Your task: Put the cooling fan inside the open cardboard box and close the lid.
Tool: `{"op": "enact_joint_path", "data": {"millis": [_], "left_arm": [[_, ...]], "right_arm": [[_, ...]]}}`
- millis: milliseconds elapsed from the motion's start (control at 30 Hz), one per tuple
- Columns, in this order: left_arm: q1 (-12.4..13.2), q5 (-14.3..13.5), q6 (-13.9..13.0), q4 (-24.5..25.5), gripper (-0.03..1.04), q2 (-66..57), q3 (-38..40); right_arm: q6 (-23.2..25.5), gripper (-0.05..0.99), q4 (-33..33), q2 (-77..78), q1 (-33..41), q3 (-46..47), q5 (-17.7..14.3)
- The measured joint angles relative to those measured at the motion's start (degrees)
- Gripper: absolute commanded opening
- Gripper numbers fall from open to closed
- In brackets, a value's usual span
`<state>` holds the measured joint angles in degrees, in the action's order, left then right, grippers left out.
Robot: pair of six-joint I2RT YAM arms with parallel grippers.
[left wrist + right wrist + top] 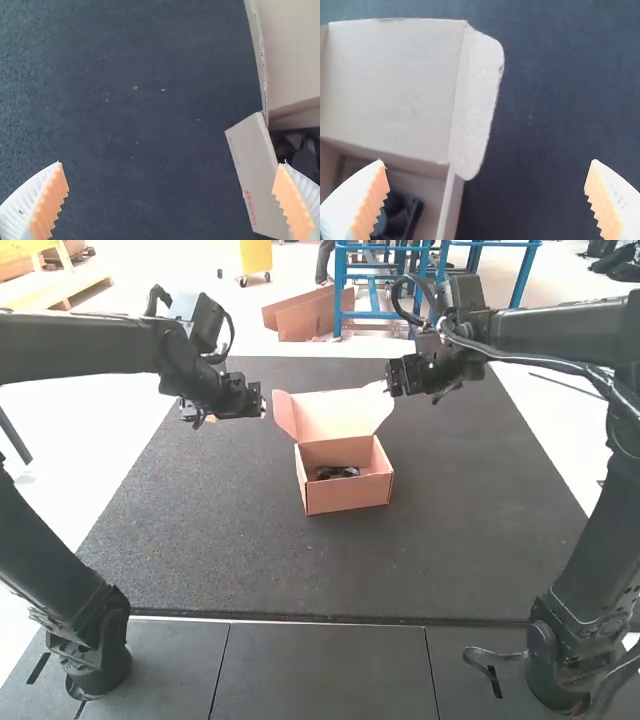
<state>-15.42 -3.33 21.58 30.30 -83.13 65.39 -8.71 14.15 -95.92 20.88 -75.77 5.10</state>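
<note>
On the table [200, 490], the cooling fan [337, 472] sits inside the cardboard box [345, 495], its lid [335, 415] upright. Left gripper [258, 402] and right gripper [393, 380] flank the lid, fingers wide. Best to push the lid down evenly, tucking its side flaps [477, 100] inside.

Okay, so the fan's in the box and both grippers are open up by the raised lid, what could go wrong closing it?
1. The small brown cardboard box stands loose on the black mat. A push on its upright lid from the left gripper or right gripper could slide or tip it.
2. The lid's rounded side flap splays outward and may fold outside the wall instead of tucking in.
</note>
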Motion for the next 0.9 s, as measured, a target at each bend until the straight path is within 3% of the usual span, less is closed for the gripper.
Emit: {"op": "enact_joint_path", "data": {"millis": [133,367,700,900], "left_arm": [[0.2,-1.8,0.4,-0.4,0.97,-2.9,0.8],[1.2,-4.0,0.4,-2.0,0.97,-8.0,5.4],[1.3,-4.4,0.4,-3.0,0.97,-16.4,12.7],[1.3,-4.3,0.4,-3.0,0.97,-19.6,16.1]], "right_arm": [[0.0,0.90,-3.9,-0.5,0.0,0.4,0.7],[0.6,0.90,-4.9,-5.7,-1.5,-2.4,2.5],[2.8,0.89,-5.3,-12.5,-3.5,-7.6,4.5],[4.1,0.79,-5.5,-13.6,-3.5,-10.1,5.7]]}}
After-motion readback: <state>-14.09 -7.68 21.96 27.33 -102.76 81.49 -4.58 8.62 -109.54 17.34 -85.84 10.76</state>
